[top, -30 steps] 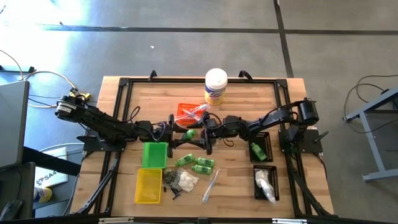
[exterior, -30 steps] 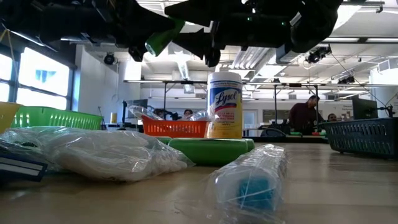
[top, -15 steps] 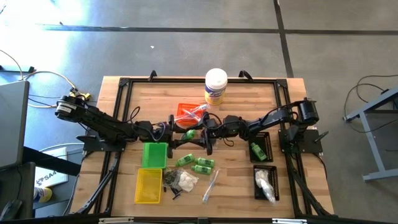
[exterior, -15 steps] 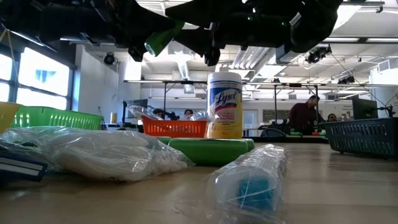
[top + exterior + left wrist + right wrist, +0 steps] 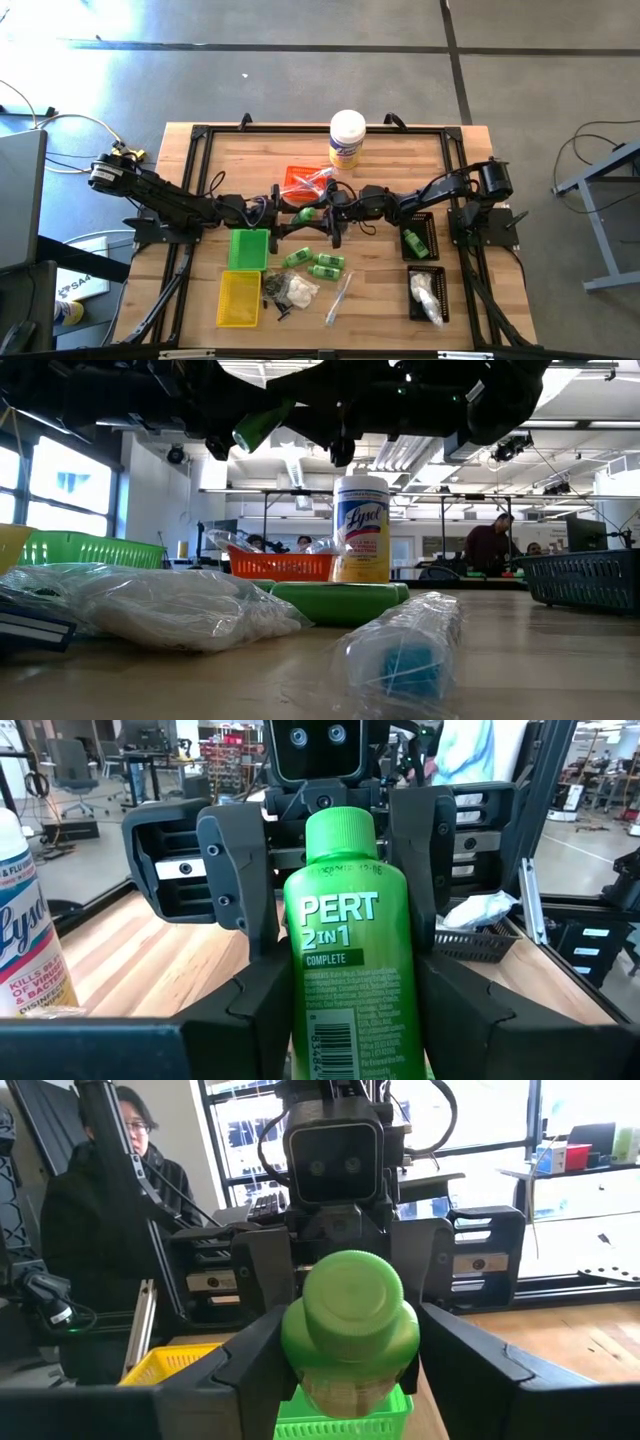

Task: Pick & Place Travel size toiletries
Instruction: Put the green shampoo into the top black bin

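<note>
above the table, the left tool and right tool meet nose to nose, only the left clamped on one green bottle.

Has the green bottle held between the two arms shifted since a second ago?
No. The green bottle sits in the same spot beside the orange tray in the high view.

Glossy green plastic bottle, matt dark plastic fingers, pale wood-plank table, crinkly clear plastic bags, mesh trays
</note>
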`<state>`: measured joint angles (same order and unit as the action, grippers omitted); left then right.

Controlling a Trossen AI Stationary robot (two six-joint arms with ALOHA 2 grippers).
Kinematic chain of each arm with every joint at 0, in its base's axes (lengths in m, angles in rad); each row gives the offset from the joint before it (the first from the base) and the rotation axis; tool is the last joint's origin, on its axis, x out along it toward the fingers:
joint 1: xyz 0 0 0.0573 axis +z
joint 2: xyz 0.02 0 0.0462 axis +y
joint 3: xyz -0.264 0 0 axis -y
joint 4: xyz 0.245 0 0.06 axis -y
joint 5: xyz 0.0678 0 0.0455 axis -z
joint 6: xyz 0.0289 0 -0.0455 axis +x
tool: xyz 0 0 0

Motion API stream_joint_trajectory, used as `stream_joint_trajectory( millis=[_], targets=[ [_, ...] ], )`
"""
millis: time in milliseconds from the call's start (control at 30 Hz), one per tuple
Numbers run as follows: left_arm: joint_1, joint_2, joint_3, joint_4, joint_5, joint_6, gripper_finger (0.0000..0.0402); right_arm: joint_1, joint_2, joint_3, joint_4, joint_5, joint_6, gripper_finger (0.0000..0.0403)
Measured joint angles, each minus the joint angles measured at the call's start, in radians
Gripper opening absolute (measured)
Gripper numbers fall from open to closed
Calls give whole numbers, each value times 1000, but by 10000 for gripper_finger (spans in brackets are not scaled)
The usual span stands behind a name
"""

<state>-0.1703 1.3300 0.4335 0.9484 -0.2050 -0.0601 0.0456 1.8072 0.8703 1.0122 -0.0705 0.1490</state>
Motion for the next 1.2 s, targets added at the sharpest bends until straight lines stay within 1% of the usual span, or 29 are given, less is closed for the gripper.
stream_joint_trajectory(
  millis=[633, 733, 967, 1067, 1200],
  targets=[
    [1, 0, 0, -27, -1, -2, 168, 0, 0, 0, -13, -4, 4, 194],
    [0, 0, 0, -35, -28, 2, 183, 0, 0, 0, -14, -3, 10, 194],
    [1, 0, 0, -40, -38, 7, 248, 1, 0, 0, -14, -22, 13, 181],
    [1, 0, 0, -39, -41, 8, 258, 0, -1, 0, -13, -21, 8, 170],
    [1, 0, 0, -39, -41, 8, 257, -7, 0, 0, -13, -41, 14, 167]
  ],
)
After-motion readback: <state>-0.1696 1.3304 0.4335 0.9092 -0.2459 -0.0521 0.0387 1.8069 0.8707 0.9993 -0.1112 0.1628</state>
